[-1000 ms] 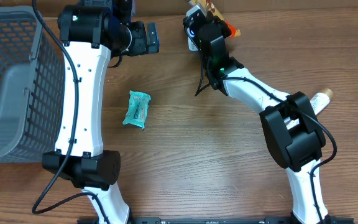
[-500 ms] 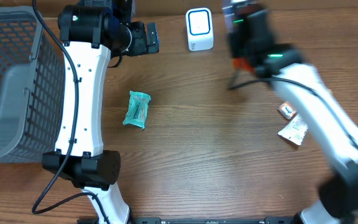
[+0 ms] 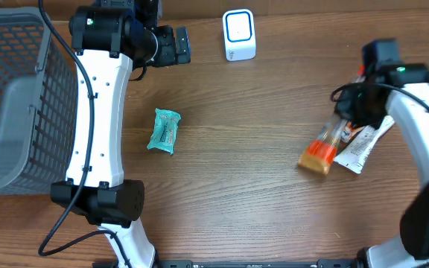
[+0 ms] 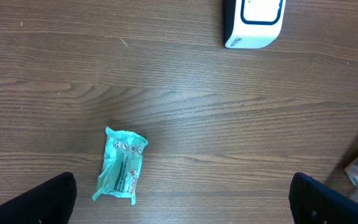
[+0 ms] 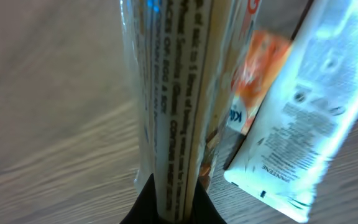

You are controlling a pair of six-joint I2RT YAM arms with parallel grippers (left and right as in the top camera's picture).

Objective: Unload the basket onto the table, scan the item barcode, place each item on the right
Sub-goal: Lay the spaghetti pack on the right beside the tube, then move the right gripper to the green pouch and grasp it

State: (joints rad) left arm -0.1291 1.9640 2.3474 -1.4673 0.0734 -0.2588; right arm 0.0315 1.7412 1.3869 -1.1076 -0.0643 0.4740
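"Orange end, clear wrap: that packet (image 3: 319,155) at the right side of the wooden table (image 3: 259,201); who has it?"

"I have it; my right gripper (image 3: 345,120) is clenched on its middle; in the right wrist view the wrapper runs up from between the fingers (image 5: 140,214), its print edge-on; the orange end is low by a white sachet (image 3: 360,149); whether it touches the table I cannot tell."

"And the scanner (image 3: 239,35)?"

"White with a blue ring, at the far edge, well apart from the packet; my left gripper (image 3: 173,46) hangs near it, jaws released wide, nothing between them; a teal pouch (image 3: 164,130) lies flat beside my left arm; a grey basket (image 3: 10,97) stands at the left."
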